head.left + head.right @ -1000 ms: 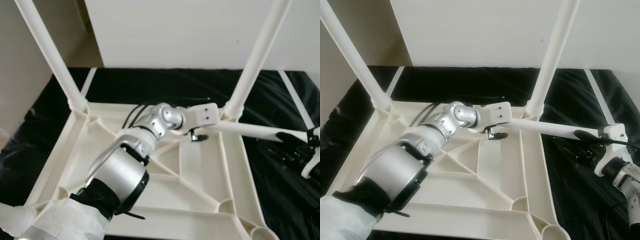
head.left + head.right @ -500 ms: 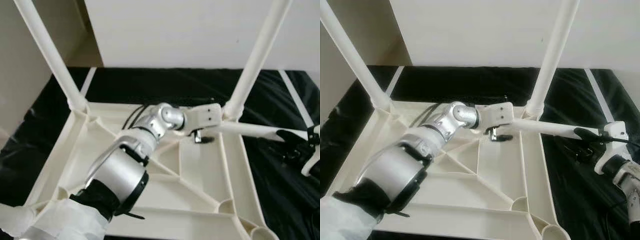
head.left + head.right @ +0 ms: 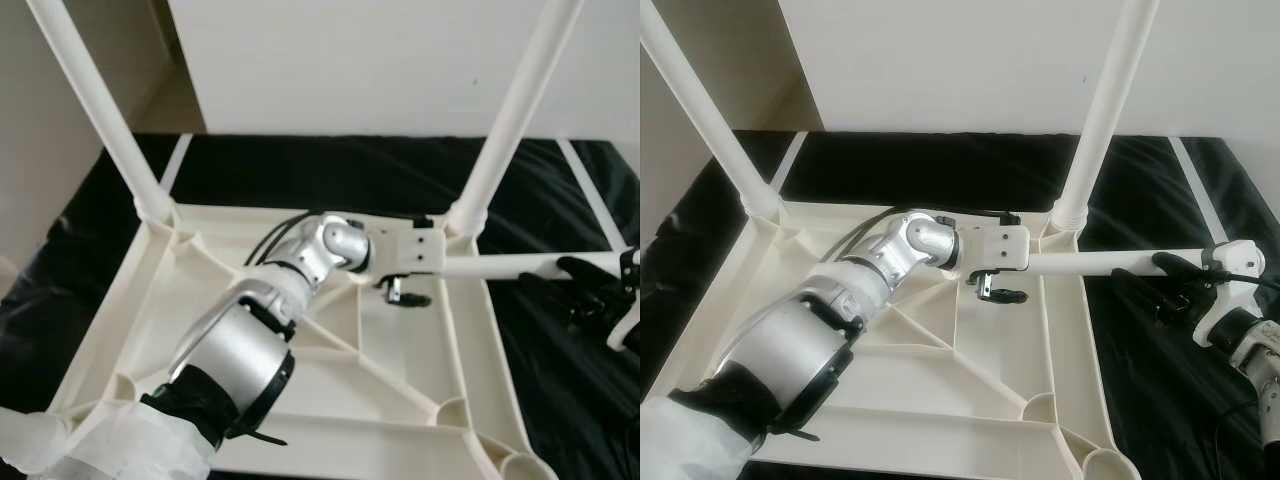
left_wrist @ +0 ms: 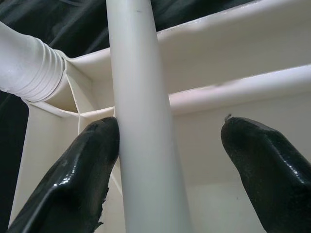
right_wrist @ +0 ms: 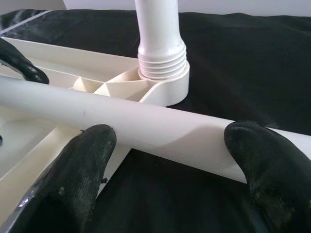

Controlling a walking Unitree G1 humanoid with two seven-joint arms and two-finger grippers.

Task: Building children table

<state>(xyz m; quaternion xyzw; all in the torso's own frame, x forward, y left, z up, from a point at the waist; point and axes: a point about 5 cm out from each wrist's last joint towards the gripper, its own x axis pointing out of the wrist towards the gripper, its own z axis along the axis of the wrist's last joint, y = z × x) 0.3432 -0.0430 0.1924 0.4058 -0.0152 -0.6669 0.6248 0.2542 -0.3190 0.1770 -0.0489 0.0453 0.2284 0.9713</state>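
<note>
Black sheeting point(image 3: 300, 165) covers a work table under an upturned white tabletop point(image 3: 390, 370) with two legs point(image 3: 510, 115) standing upright in its far corners. A third, loose leg point(image 3: 1100, 263) lies level, left to right, across the right rim. Left hand point(image 4: 167, 162) is open around it, one finger point(image 4: 82, 170) touching; right hand point(image 5: 165, 160) is by its outer end, open.

The upturned white plastic tabletop point(image 3: 400, 370) lies on a black sheet point(image 3: 560, 400). Two white legs point(image 3: 515, 110) stand at its far corners. A loose white tubular leg point(image 3: 1100, 263) lies across its right edge.
</note>
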